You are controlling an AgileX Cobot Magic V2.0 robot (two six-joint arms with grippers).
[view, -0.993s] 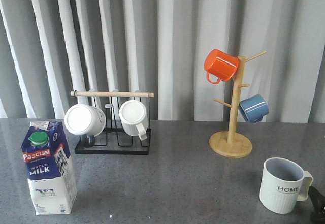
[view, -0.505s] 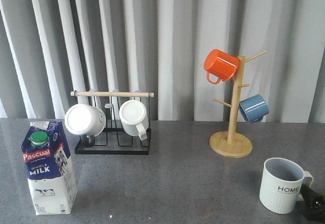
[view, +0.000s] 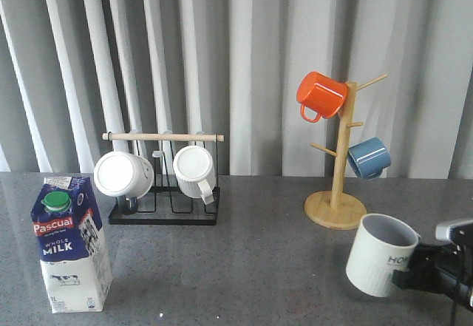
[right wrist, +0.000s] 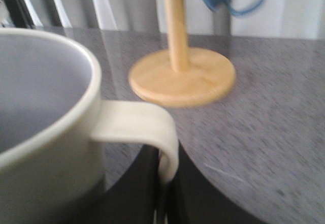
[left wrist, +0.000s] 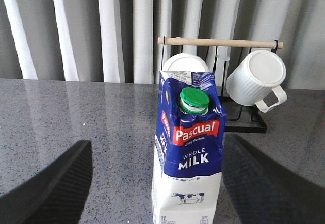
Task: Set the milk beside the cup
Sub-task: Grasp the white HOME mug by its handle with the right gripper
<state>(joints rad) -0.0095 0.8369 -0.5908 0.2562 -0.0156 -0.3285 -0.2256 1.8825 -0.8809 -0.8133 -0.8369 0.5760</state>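
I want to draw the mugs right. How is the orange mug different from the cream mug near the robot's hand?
The orange mug is bright and smooth and hangs from a peg on the wooden mug tree. The cream mug is pale and ribbed, with dark lettering. It is tilted toward the right, with the right gripper shut on its handle. The cream mug looks bigger, but it is also closer to the camera. Both have one handle and an open mouth.

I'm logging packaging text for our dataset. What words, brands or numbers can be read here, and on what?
"Pascual": red band on the milk carton.
"WHOLE MILK": blue panel of the carton, below the band.
"1L": bottom edge of the carton.
Small line under "Pascual": too small to read.
"HO...": on the tilted cup; the rest is hidden by the right gripper.
Nothing else bears text.
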